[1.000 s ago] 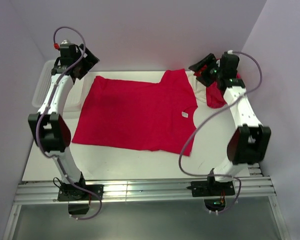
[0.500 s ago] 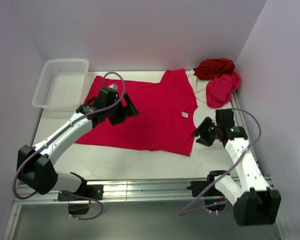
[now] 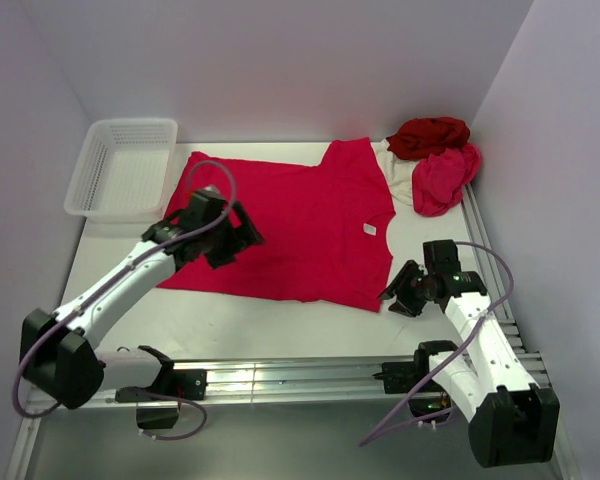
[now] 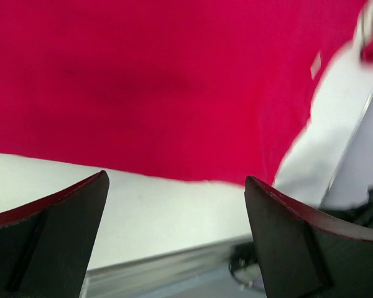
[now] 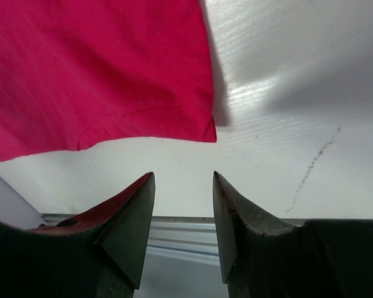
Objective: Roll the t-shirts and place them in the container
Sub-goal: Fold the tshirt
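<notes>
1. Crimson tee (image 3: 290,225): it lies spread flat on the middle of the table (image 3: 280,325), collar to the right and hem to the left. A small white tag (image 3: 370,229) shows at the collar.

2. Other tees: they are bunched in the far right corner. The dark red tee (image 3: 430,135) lies farthest back. The pink-red tee (image 3: 442,180) lies just near of it and touches it. The whitish tee (image 3: 395,170) lies between these two and the far sleeve of the crimson tee, partly under them.

3. Left gripper (image 3: 248,232): it is over the left half of the crimson tee, close to the tee's near edge. In the left wrist view the fingers (image 4: 56,236) stand wide apart with nothing between them. Beyond them show the tee's (image 4: 143,81) near edge and bare table.

4. Right gripper (image 3: 395,292): it is low over bare table, just beside the near right corner of the crimson tee. In the right wrist view the fingers (image 5: 133,217) stand a narrow gap apart and hold nothing. The tee's (image 5: 93,68) corner lies just beyond the tips. It does not touch the table.

5. Basket (image 3: 120,165): white mesh, at the far left corner, just beside the tee's hem.
</notes>
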`<action>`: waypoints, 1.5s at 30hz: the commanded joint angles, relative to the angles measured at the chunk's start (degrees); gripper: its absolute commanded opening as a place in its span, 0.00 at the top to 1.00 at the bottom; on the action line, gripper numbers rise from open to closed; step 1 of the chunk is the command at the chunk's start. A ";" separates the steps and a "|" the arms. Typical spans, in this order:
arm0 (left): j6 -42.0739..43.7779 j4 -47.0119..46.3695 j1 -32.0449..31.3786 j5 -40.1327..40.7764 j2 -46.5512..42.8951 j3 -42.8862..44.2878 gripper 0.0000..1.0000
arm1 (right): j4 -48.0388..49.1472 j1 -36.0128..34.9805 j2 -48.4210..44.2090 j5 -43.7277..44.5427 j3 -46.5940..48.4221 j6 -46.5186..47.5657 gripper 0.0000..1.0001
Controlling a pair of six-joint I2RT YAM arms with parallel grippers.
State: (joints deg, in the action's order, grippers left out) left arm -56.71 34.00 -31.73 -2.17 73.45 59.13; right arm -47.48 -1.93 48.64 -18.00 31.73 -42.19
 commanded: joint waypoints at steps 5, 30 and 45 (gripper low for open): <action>3.53 6.78 16.31 2.62 -9.81 -6.48 0.05 | 7.14 -0.96 5.23 2.78 -0.96 -3.16 0.51; 11.45 3.18 51.50 -7.93 -8.77 -15.80 0.11 | 17.51 -7.38 16.04 11.14 -3.78 -5.97 0.67; 8.63 -1.39 52.12 -7.06 -5.51 -21.60 0.15 | 7.94 -0.53 6.46 15.89 -3.16 -5.97 1.00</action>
State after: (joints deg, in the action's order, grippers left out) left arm -47.00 35.33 20.18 -9.19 67.31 38.39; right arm -36.67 -4.03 56.01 -5.08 27.70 -48.21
